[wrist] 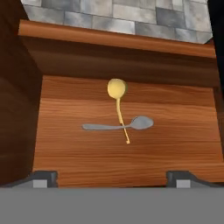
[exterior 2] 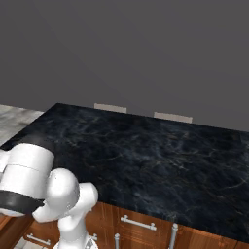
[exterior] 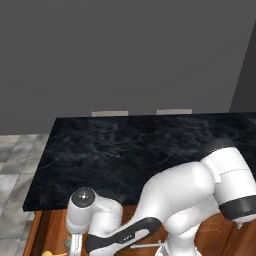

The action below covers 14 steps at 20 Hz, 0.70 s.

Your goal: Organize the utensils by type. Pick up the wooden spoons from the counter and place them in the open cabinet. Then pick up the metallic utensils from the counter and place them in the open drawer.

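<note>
Straight ahead of the gripper, in the hand view, lies the reddish-brown wooden drawer, open, with two utensils on its floor. The jaws stand wide apart and empty, only their dark tips showing at the lower edge. A small silver-grey metal spoon lies crosswise to the view, its round bowl toward the right tip and its handle toward the left. Under it lies a slim yellow-orange wooden spoon, its long axis running away from the gripper, oval bowl at the far end and handle tip nearest. The two cross near the metal spoon's neck, apparently touching.

By my reading, the wooden spoon belongs in the cabinet, not here, so any retrieval turns on that crossing: the fingers would need to straddle the wooden handle clear of the metal one.

From the base views, the black marble-look tabletop shows no utensils, and the arm folds down below its front edge; the left base view catches a yellow bit low by the wrist.
</note>
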{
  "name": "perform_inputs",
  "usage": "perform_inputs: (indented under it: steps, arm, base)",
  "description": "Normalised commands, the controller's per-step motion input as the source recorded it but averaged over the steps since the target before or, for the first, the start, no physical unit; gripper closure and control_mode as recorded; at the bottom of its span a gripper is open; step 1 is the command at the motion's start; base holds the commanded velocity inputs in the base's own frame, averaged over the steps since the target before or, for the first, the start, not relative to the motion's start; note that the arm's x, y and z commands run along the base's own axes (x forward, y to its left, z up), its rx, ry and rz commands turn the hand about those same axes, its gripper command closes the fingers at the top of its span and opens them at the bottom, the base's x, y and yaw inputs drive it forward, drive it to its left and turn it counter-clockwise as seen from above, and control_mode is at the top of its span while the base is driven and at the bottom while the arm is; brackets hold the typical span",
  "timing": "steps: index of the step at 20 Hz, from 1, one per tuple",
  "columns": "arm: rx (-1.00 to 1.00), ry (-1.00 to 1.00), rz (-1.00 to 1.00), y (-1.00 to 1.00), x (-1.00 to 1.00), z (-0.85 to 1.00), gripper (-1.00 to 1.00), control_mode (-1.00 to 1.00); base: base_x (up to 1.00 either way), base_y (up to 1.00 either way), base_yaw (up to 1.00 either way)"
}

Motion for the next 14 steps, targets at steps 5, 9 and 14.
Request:
perform_inputs:
  steps: [5,9,14]
  arm:
    - [0.03,0.09,0.0,-0.48,0.0,0.84,-1.0,-1.0]
    - [0.06,0.1,0.0,-0.6,-0.04,0.77,-1.0,-1.0]
    - [0.06,0.0,0.0,-0.63,-0.14,0.74,-1.0,-1.0]
  base:
    - [0.0,0.0,0.0]
    - [0.0,0.0,0.0]
    - [0.0,0.0,0.0]
